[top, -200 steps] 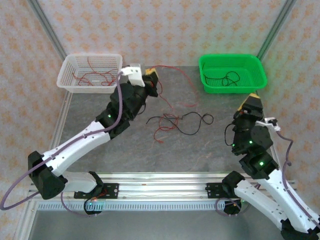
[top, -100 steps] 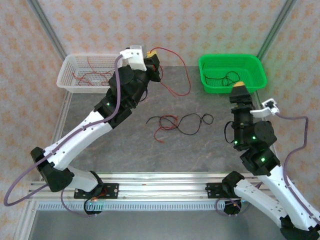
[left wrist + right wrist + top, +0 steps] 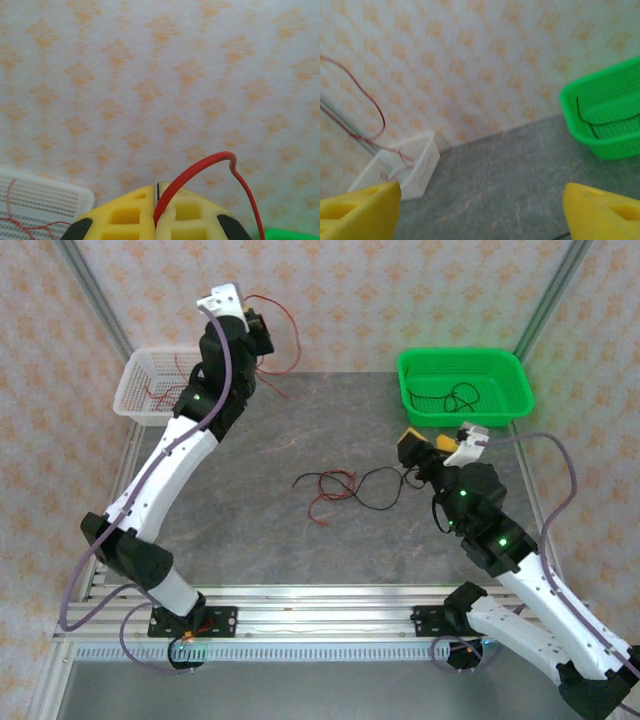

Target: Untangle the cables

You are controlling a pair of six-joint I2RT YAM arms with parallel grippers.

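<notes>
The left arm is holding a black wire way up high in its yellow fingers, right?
Not quite. The wire pinched between the left arm's yellow fingers is red, not black. The left wrist view shows it clearly. The rest is right: it is held up high.

Tangled thin red, black cables point(image 3: 338, 480)

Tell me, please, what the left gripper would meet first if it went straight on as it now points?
Probably the patterned back wall; the left gripper, shut on a red cable, faces it with nothing else between.
</notes>
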